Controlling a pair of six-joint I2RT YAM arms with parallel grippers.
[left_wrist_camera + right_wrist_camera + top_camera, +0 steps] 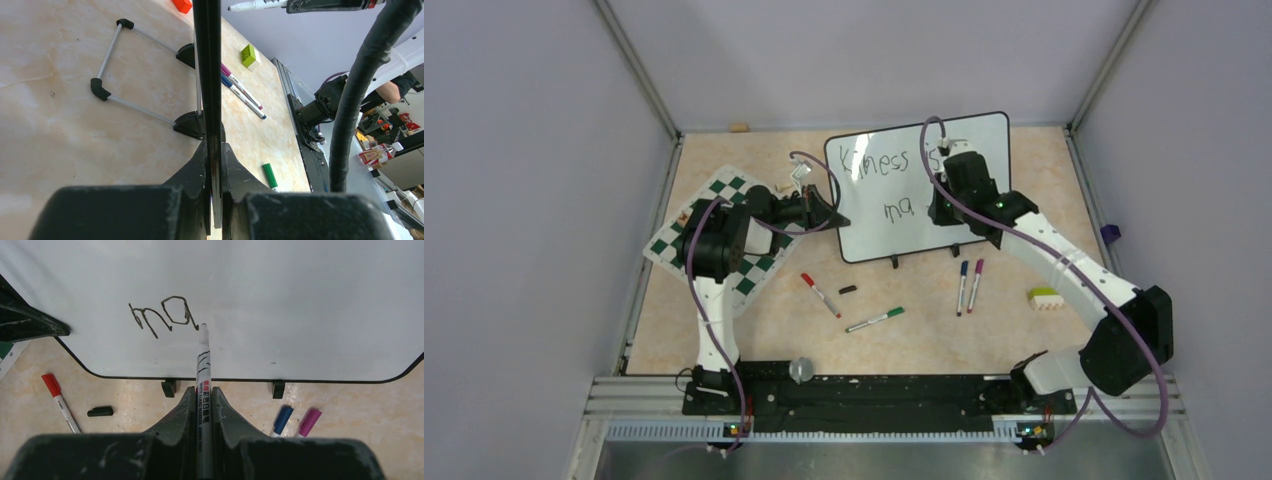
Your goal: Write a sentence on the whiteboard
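White glossy whiteboard, thin black frame, standing upright on two small black feet at the far middle of the worktop.

Sentence: thin black handwriting in two lines. The upper line reads roughly "Kiness", with more letters partly hidden behind the right arm. The lower line reads "ma".

Left gripper: jaws pinched tight on the whiteboard's left edge, the frame seen edge-on between the fingers.

Right gripper: jaws closed around a black marker, uncapped, its tip at the board surface at the tail of the "a".

Loose items on the worktop in front of the board:
- red-capped marker, with a small black cap just beside it
- green-capped marker
- blue-capped marker and magenta-capped marker, side by side
- green-and-white block, near the right arm

Green-and-white chess mat: at left, partly under the left arm.
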